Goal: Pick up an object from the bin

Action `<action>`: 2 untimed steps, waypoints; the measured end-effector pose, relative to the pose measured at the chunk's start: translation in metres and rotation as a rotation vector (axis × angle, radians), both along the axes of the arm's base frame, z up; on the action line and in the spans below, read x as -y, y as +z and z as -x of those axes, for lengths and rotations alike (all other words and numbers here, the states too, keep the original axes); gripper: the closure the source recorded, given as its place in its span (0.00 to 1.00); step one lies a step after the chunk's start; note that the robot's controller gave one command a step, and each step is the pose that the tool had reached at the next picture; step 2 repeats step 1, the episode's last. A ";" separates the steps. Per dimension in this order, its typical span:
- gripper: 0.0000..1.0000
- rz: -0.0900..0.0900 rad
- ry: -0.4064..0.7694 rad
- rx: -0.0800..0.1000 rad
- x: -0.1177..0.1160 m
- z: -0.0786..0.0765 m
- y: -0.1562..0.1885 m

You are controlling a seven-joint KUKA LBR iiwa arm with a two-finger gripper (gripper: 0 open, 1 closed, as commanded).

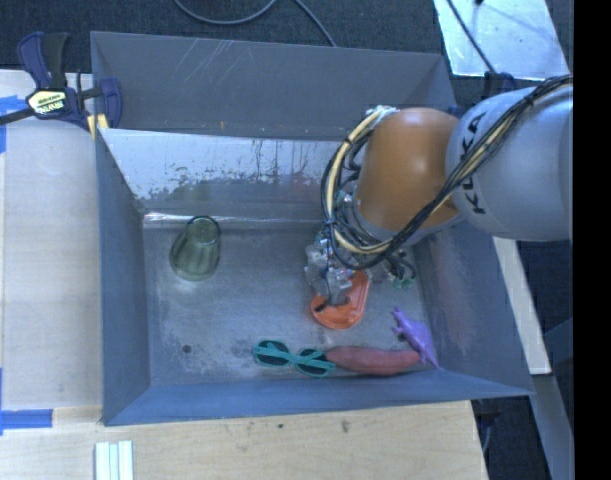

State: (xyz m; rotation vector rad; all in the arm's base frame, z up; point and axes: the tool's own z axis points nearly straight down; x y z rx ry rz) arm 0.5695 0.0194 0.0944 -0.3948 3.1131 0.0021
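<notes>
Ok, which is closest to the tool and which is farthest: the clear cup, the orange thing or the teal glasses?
1. Orange thing, right under the tool, mid-bin.
2. Teal glasses, by the bin's lower wall.
3. Clear cup, way over on the left.

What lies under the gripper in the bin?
An orange thing lies under the gripper. Its upper end is covered by the gripper, so its full shape cannot be seen.
</notes>
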 end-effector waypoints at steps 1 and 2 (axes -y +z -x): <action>1.00 0.000 -0.001 0.004 0.000 -0.001 0.022; 1.00 0.000 -0.001 0.004 0.000 -0.001 0.022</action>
